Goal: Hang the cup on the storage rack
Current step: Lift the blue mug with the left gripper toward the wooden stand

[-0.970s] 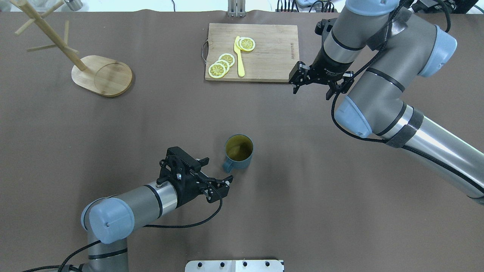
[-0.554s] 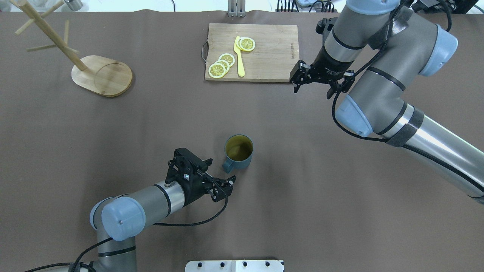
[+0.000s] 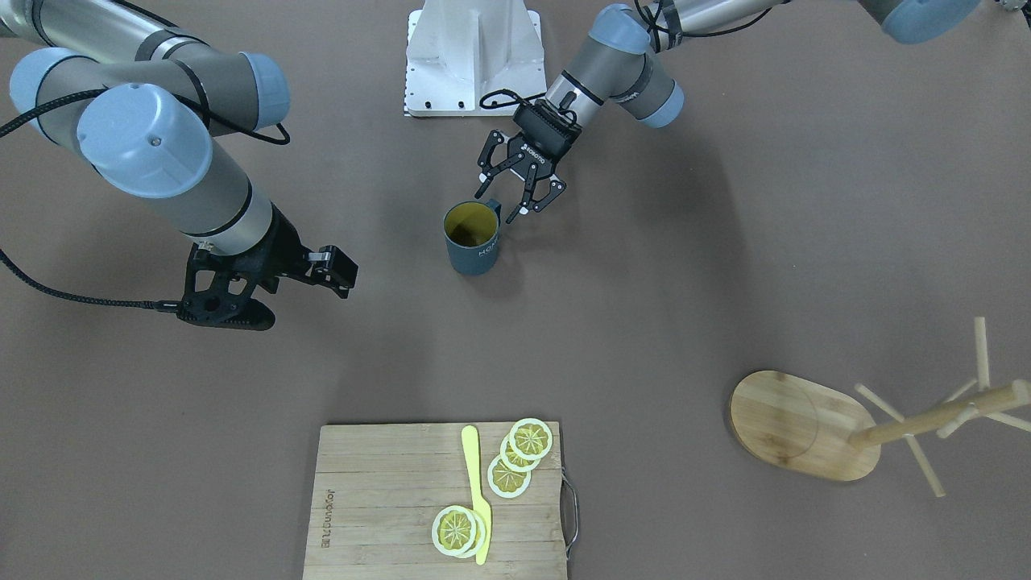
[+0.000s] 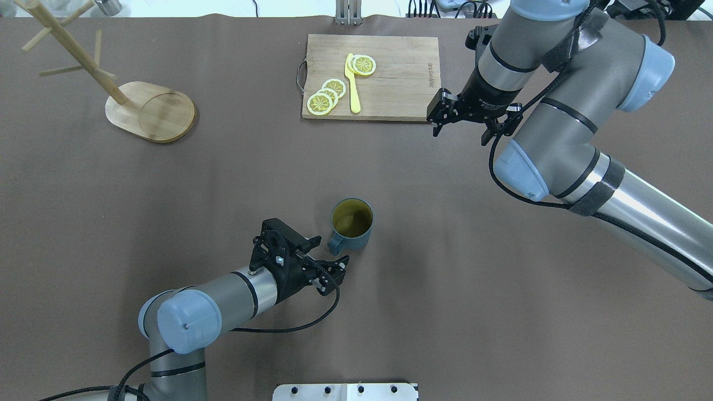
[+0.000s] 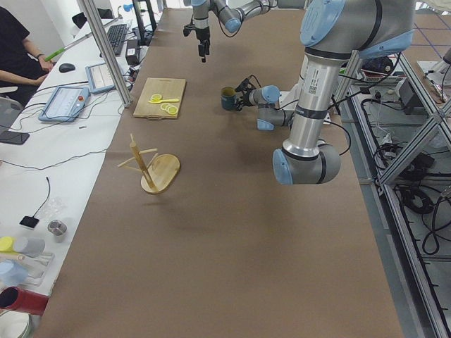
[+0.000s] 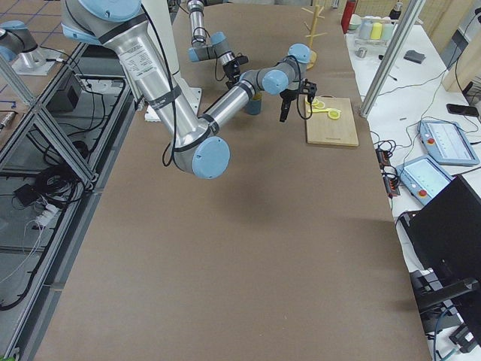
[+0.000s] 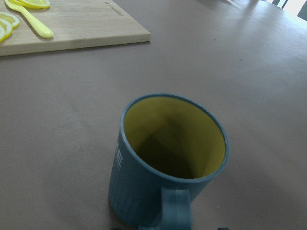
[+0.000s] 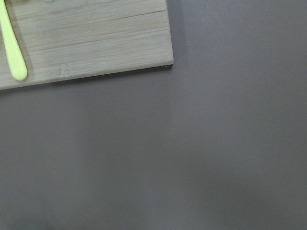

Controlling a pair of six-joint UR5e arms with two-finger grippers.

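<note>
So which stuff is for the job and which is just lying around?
For the job: cup, storage rack, left gripper open beside the cup's handle.
Just lying about: cutting board, lemon slices, yellow utensil.

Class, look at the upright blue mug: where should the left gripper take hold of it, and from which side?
Probably the loop handle, approached from the robot's side. The mug stands upright with its handle sticking out toward the open left gripper, a narrow part it can straddle; the round body is wider.
</note>
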